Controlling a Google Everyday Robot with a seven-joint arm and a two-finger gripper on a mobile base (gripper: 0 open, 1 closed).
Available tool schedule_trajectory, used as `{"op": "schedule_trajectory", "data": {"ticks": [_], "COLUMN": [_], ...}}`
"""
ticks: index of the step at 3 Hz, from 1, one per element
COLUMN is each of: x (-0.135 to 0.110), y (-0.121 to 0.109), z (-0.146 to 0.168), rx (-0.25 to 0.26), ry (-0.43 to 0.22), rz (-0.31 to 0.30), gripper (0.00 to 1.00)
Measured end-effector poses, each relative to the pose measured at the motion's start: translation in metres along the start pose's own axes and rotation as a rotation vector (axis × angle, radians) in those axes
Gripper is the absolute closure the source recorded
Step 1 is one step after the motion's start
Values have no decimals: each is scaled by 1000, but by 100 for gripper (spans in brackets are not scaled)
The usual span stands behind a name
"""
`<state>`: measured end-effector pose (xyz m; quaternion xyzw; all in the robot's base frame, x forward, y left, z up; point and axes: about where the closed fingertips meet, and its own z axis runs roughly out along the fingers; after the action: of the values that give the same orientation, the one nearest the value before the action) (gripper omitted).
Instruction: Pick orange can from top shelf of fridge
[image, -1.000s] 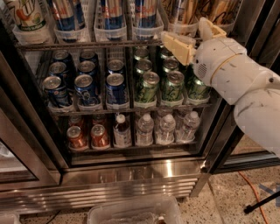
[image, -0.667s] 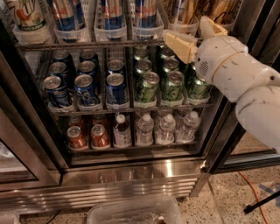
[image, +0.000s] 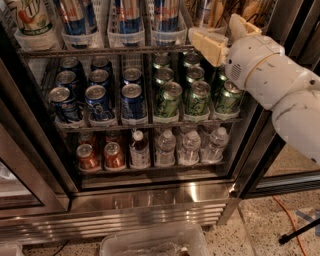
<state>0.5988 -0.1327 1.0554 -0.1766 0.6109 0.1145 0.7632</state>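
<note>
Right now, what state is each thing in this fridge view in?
fridge: door open.
top shelf: bins hold upright tall cans.
orange can: upright at the right end, partly hidden.
gripper: at the top shelf's right end, before the orange can.
green cans: upright, middle shelf.
water bottles: upright, capped.

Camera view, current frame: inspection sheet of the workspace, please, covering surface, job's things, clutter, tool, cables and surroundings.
Surface: top shelf, a wire rack with clear bins of tall cans.
Job's things: orange can, copper-toned, at the shelf's right end, top cut off by the frame; fridge, shelves stocked.
Clutter: blue cans and green cans on the middle rack; red cans and water bottles below; plastic tub on the floor.
Tool: tool at the top shelf's right end, just under the orange can in the picture.
Cables: orange cable on the floor, right.
Surroundings: speckled floor.
</note>
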Motion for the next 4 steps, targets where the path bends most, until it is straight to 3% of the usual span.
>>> {"op": "schedule_trajectory", "data": {"ticks": [4], "x": [-8], "y": [-11], "z": [39], "rx": [-56], "ry": [-10], "rz": [0], "gripper": [33]}}
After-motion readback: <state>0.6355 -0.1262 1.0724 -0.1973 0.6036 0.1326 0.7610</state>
